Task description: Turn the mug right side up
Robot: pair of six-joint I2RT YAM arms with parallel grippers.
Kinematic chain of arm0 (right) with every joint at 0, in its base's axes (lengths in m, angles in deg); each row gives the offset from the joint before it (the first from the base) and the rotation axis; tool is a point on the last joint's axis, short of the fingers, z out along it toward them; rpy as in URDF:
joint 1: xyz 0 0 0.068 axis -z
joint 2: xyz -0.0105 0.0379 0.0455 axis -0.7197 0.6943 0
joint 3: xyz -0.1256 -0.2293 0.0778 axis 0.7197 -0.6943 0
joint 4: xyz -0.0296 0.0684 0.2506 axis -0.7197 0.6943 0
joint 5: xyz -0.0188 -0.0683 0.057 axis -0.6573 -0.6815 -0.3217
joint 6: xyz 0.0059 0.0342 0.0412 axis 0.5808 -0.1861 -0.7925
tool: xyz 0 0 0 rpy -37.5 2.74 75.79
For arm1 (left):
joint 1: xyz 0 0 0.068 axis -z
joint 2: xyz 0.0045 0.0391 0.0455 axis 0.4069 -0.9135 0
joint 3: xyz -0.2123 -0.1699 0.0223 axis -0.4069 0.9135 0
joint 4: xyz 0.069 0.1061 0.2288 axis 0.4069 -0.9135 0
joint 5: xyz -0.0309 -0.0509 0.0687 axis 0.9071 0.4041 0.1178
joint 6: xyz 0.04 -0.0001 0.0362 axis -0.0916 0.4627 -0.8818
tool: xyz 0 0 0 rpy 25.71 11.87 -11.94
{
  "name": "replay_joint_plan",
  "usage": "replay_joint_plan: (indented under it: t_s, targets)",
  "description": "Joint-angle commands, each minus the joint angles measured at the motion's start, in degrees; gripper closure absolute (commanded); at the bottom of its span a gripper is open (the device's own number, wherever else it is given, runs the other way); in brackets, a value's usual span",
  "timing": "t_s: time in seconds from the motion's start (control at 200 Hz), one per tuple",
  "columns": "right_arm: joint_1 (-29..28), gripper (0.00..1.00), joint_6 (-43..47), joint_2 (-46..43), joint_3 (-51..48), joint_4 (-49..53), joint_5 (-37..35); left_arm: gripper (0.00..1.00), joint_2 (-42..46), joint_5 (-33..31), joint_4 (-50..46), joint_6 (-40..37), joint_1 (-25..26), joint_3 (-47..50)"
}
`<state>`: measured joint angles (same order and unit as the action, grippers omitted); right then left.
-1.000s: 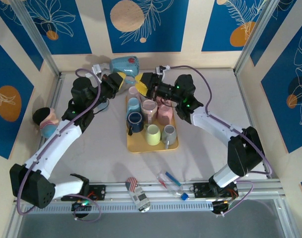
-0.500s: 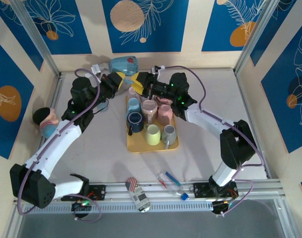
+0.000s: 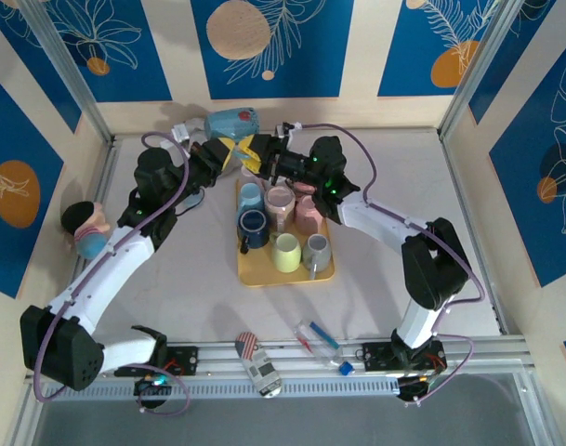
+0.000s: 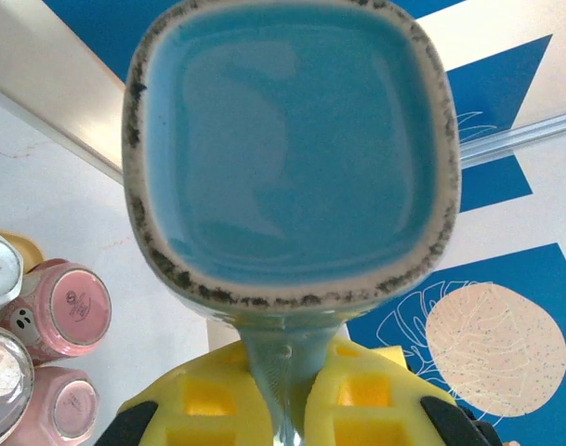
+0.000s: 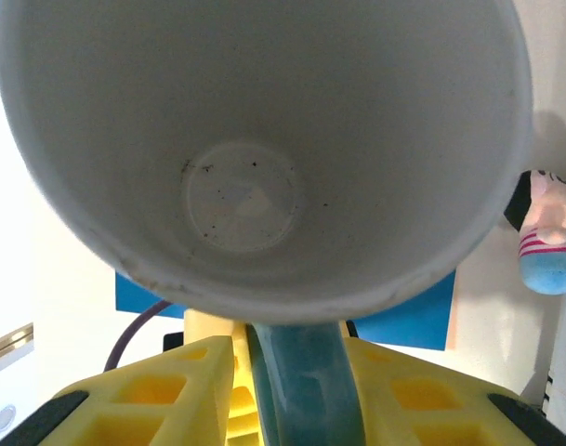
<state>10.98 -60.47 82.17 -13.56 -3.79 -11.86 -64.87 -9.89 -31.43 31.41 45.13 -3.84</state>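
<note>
Glossy blue glaze across the base of the mug (image 4: 292, 149), ringed by a rough, dark-speckled bare band. Inside, smooth off-white glaze with a few dark flecks; on the handle (image 5: 301, 381), shiny teal glaze. Matt yellow plastic for the fingers (image 4: 366, 409), moulded with square recesses. At 6 o'clock of the top view, bare silvery metal on the rail (image 3: 478, 348); at 9 o'clock, soft cloth on the plush toy (image 3: 85, 230). Dull pale table (image 3: 180, 269), matt yellow tray (image 3: 264, 277) of shiny glazed cups (image 3: 286, 253).
</note>
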Motion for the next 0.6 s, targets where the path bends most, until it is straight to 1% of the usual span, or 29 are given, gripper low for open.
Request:
replay_joint_plan:
  t_s: [0.0, 0.07, 0.12, 0.23, 0.325, 0.41, 0.425, 0.475, 0.55, 0.595]
  targets:
    - [-0.44, 0.67, -1.38, 0.91, 2.85, -2.63, -1.8, 1.0, 2.02, 0.87, 5.92, 0.17, -0.02, 0.01]
    - [-0.46, 0.71, -1.37, 1.31, 3.1, -2.61, -1.98, 1.0, 2.1, 0.96, 5.95, 0.19, -0.03, 0.33]
    - [-0.46, 0.77, -1.38, 1.53, 3.19, -2.5, -2.16, 1.0, 2.17, 0.89, 6.02, 0.31, -0.03, 0.7]
    - [-0.46, 0.86, -0.14, 1.59, 3.01, -1.96, -2.3, 1.0, 2.4, 0.93, 6.39, -0.09, -0.03, 1.61]
    - [-0.24, 0.93, 2.84, 1.24, 2.64, -1.7, -2.59, 1.0, 2.39, 0.96, 7.11, -0.19, 0.01, 2.6]
    - [-0.03, 0.97, 5.99, 0.9, 2.48, -1.71, -3.11, 1.0, 2.39, 1.43, 7.28, -1.04, -0.1, 2.99]
    - [-0.02, 0.98, 6.81, 0.78, 2.49, -1.69, -3.08, 0.96, 2.39, 1.59, 7.18, -1.24, -0.12, 3.01]
    - [0.07, 1.0, 9.29, 0.35, 2.51, -1.1, -3.38, 0.8, 2.43, 2.09, 7.03, -2.22, -0.12, 3.11]
    - [0.24, 1.0, 13.65, -0.37, 2.84, -0.36, -3.47, 0.48, 2.95, 2.54, 6.08, -3.61, -0.12, 3.33]
    - [0.33, 1.0, 16.35, -0.85, 2.79, 0.0, -3.72, 0.35, 3.45, 2.45, 5.32, -4.62, -0.13, 3.53]
